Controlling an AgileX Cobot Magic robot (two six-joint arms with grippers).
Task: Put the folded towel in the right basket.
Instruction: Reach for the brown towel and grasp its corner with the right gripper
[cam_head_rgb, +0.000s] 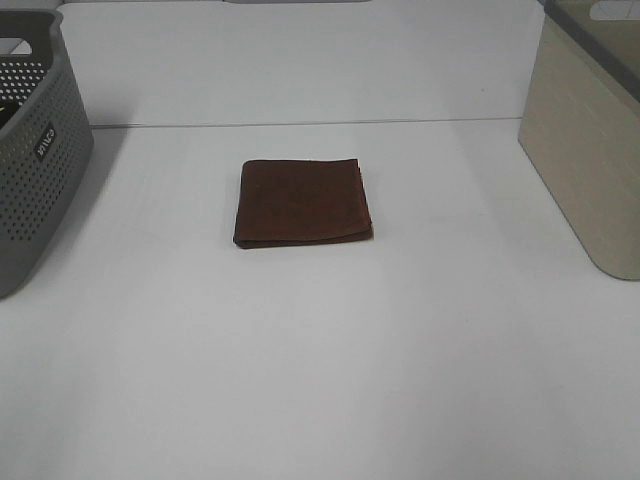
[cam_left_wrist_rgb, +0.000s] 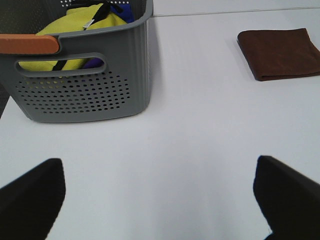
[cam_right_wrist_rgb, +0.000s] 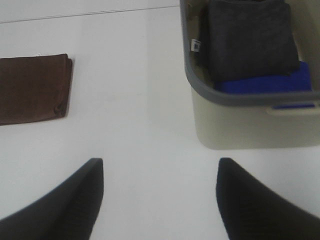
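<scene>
A folded brown towel (cam_head_rgb: 303, 202) lies flat on the white table, midway between the two baskets. It also shows in the left wrist view (cam_left_wrist_rgb: 278, 53) and the right wrist view (cam_right_wrist_rgb: 32, 88). The beige right basket (cam_head_rgb: 587, 150) stands at the right edge; the right wrist view shows its rim (cam_right_wrist_rgb: 240, 97) with a dark grey and a blue folded towel inside. My left gripper (cam_left_wrist_rgb: 160, 200) is open and empty over bare table, well short of the towel. My right gripper (cam_right_wrist_rgb: 160, 200) is open and empty, near the beige basket. Neither gripper shows in the exterior high view.
A grey perforated basket (cam_head_rgb: 35, 150) stands at the left edge; the left wrist view shows its wall (cam_left_wrist_rgb: 85, 90) and yellow and dark cloths inside. The table's (cam_head_rgb: 320, 380) back edge runs behind the towel.
</scene>
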